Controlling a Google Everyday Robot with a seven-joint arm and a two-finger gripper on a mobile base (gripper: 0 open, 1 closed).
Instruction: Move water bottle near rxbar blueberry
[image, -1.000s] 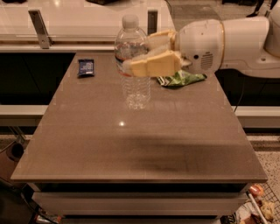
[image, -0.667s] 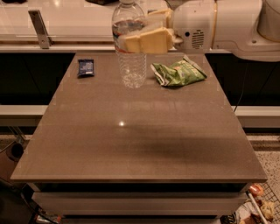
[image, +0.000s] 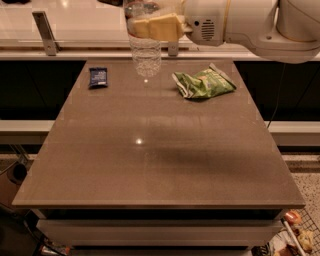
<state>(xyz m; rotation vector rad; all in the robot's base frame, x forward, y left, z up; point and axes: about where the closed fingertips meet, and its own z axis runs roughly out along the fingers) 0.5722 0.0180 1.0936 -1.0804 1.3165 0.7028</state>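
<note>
The gripper (image: 156, 27) is pinching the bottle (image: 145, 56) upright, seemingly hanging just above the far edge of the table (image: 160, 170); the rxbar (image: 98, 77) is lying flat, leftward of it in view.

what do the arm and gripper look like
The arm is a fat, rounded white shell with a small slotted vent, a dark round hole beside it and a thin tan seam ring. The gripper, at the top centre of the view, has flat, pale yellow fingers.
</note>
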